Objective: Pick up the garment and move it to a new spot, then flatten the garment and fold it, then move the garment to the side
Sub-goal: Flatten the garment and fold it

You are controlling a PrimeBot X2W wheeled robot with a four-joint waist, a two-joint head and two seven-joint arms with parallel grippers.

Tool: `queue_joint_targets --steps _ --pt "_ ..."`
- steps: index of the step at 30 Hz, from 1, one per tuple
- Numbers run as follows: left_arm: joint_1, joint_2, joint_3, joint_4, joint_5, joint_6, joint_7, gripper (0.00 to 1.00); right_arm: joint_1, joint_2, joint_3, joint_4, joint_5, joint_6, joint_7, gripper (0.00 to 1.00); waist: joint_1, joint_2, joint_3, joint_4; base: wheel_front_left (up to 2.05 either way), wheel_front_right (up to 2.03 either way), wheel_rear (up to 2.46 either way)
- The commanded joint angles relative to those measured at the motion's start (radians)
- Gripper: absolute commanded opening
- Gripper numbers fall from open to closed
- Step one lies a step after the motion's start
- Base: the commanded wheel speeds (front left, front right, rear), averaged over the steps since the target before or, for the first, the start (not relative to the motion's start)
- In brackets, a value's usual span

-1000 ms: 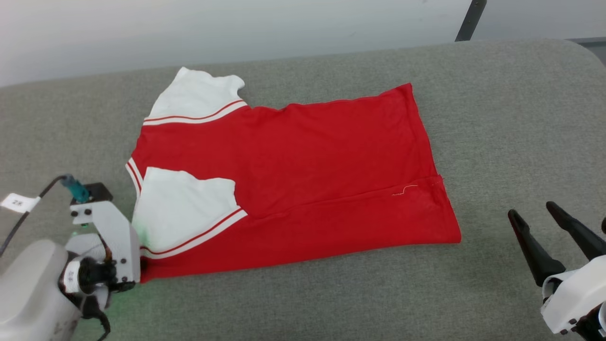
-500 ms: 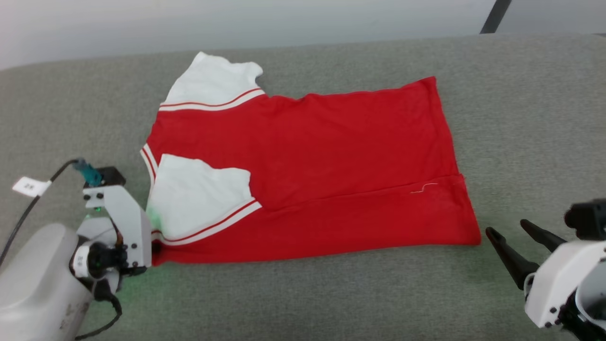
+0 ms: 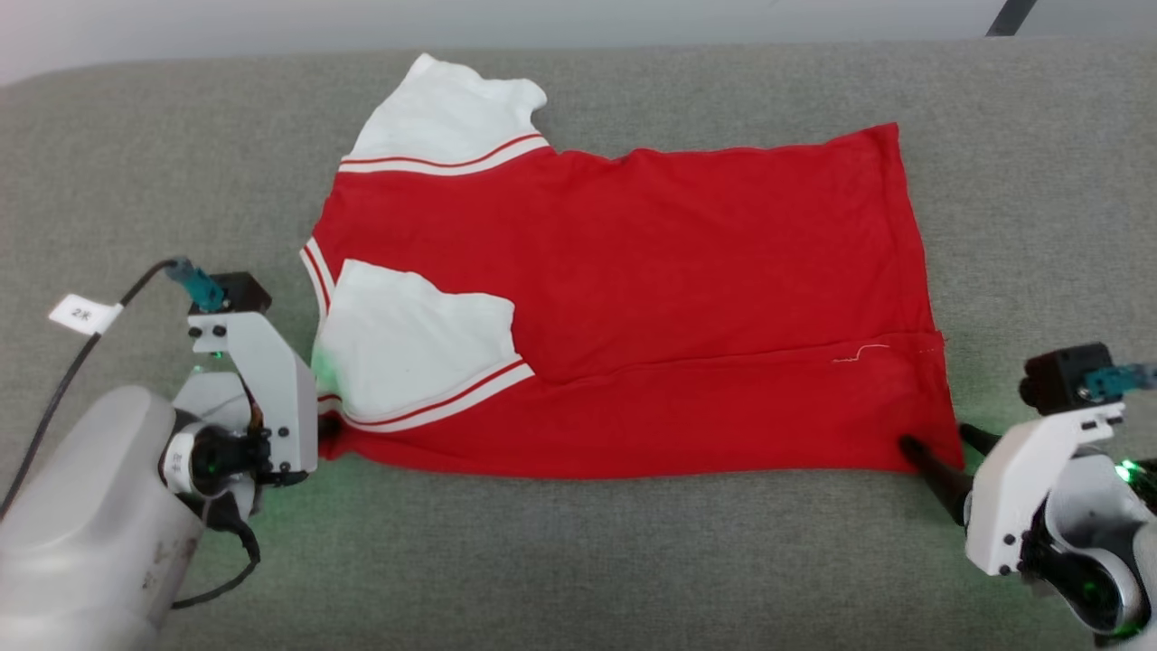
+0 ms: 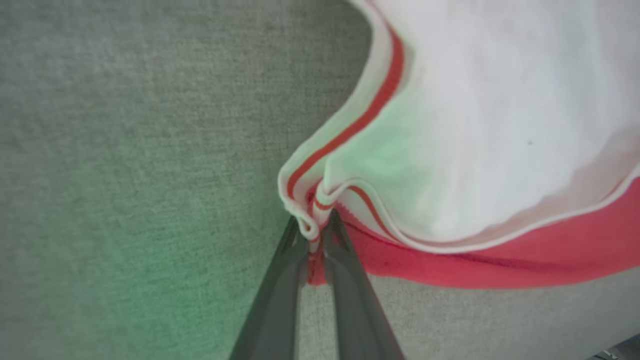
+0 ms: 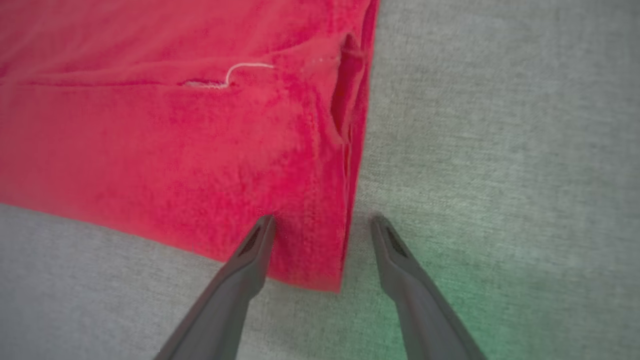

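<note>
Red cloth is lying spread across the grey upholstered surface (image 3: 578, 561). The garment (image 3: 633, 298) is resting flat, its collar end pointing toward the robot's left and its hem toward the robot's right. Its near long edge is lying doubled over the body. The near white sleeve (image 3: 411, 344) is sitting on top of the red, while the far white sleeve (image 3: 447, 113) is sticking out at the back.

The left gripper (image 4: 314, 227) is pinching the near left corner, its two dark fingers squeezed almost together on a bunched bit of striped trim (image 4: 305, 220) and red cloth.

The right gripper (image 5: 322, 220) is waiting at the near right corner of the hem with its fingers spread wide, gripping nothing. One fingertip is lying over the red cloth, touching or just above, I cannot tell which. The other is pointing at bare grey just beside the hem edge.

A loose white thread (image 5: 245, 67) is curling on the folded strip, near that hem. Green light (image 3: 352, 488) is glowing on the grey beside both wrists.
</note>
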Motion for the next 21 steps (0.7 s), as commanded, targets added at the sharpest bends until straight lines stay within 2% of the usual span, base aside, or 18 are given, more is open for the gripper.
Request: queue_joint_targets --steps 1,3,12,21 --pt "0.022 -0.036 -0.023 0.035 0.017 0.002 -0.020 0.00 -0.017 0.000 0.023 0.028 0.012 -0.001 0.006 0.48 0.0000 0.0000 0.005 0.005 0.00 0.00 0.00" --pt "0.016 -0.041 -0.025 0.042 0.016 -0.004 -0.022 0.00 -0.028 -0.005 0.044 0.055 0.025 -0.001 0.005 0.00 0.0000 0.0000 0.006 0.007 0.00 0.00 0.00" --pt "-0.002 -0.040 -0.022 0.057 0.006 -0.014 -0.016 0.00 -0.059 -0.057 0.058 0.110 0.058 -0.001 -0.021 0.00 0.0000 0.0000 -0.007 0.013 0.00 0.00 0.00" --pt "0.001 -0.009 -0.019 0.015 -0.007 0.005 0.027 0.00 -0.041 -0.100 0.065 0.088 0.081 -0.001 -0.008 0.00 0.0000 0.0000 -0.057 0.013 0.00 0.00 0.00"
